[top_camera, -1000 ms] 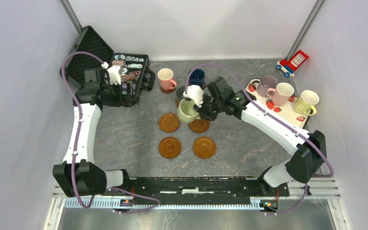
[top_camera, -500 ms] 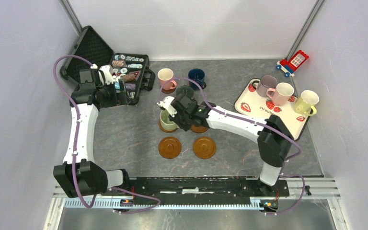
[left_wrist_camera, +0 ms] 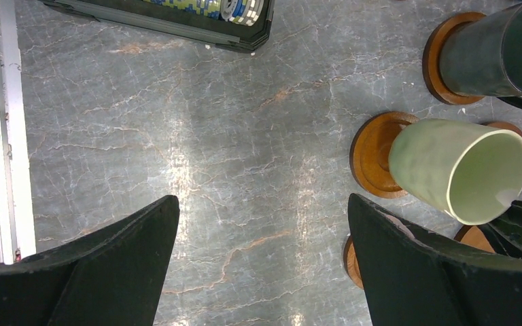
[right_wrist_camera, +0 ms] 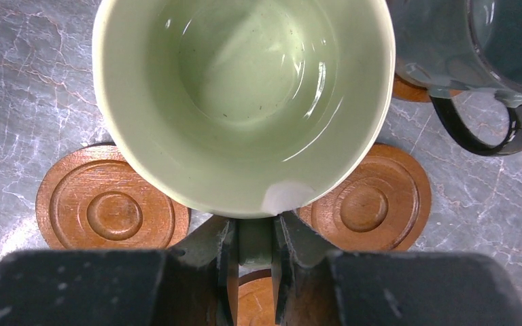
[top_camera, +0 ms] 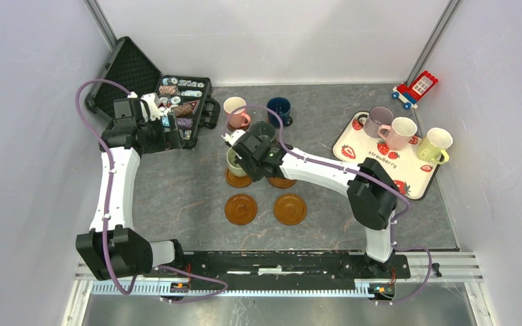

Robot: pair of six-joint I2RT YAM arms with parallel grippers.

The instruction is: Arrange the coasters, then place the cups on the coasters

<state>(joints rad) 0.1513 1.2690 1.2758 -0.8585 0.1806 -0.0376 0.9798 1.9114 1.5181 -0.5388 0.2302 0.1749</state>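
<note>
Gripping the green mug point(right_wrist_camera: 245, 88) by its handle, our right hand point(right_wrist_camera: 255, 238) holds it tilted over a coaster point(left_wrist_camera: 374, 163) in the middle of the bench point(top_camera: 177, 190), just beside the dark mug point(left_wrist_camera: 489, 51) that stands on a coaster of its own. We cannot tell whether the green mug's base touches the wood. Our left hand point(left_wrist_camera: 262, 204) hangs wide open above bare bench near the case point(top_camera: 132, 68), holding nothing.
</note>
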